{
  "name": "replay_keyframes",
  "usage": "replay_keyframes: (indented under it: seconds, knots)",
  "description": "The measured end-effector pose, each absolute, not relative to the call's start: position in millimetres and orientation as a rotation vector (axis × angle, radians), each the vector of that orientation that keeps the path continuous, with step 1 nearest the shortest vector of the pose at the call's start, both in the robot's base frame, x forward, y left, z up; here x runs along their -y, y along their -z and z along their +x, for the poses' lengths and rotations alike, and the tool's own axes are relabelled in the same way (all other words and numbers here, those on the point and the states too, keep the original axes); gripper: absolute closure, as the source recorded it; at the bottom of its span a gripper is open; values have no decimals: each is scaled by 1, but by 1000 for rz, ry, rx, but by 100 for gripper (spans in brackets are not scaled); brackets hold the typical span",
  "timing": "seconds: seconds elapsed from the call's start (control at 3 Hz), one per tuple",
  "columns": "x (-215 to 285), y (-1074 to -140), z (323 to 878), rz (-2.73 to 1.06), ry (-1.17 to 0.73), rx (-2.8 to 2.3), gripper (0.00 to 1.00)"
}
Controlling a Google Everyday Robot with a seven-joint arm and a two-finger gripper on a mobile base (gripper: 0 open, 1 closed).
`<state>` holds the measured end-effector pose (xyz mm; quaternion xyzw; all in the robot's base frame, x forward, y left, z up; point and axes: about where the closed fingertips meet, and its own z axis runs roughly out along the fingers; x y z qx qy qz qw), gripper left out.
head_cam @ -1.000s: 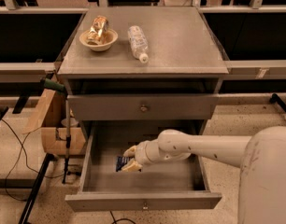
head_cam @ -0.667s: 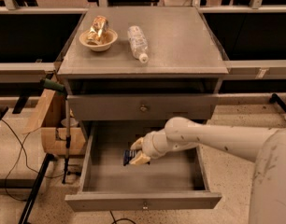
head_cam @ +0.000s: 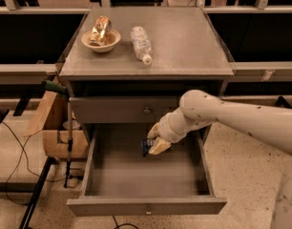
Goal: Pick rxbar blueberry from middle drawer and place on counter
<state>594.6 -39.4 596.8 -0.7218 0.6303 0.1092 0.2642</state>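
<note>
The middle drawer (head_cam: 103, 185) is pulled open below the counter (head_cam: 184, 42). My gripper (head_cam: 154, 141) is above the back half of the drawer, just under the closed top drawer's front. It is shut on the rxbar blueberry (head_cam: 147, 146), a dark navy packet that shows between the tan fingers (head_cam: 160, 146) and hangs above the drawer floor. My white arm reaches in from the right.
On the counter a tan bowl (head_cam: 101, 40) holds a gold foil packet (head_cam: 100, 27), and a clear plastic bottle (head_cam: 141, 44) lies beside it. The closed top drawer has a brass knob (head_cam: 147, 111). A cardboard box (head_cam: 57, 128) and a pole stand at the left.
My gripper has risen from the drawer floor with the rxbar blueberry in it and moved up and to the right, toward the top drawer's front.
</note>
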Motion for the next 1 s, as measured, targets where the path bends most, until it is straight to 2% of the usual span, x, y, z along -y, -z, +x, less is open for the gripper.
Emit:
replay_keyframes:
  seconds: [0.33, 1.0]
  knots:
    - [60, -640, 596, -2034, -148, -1731, 100]
    - [78, -737, 602, -1909, 84, -1766, 100]
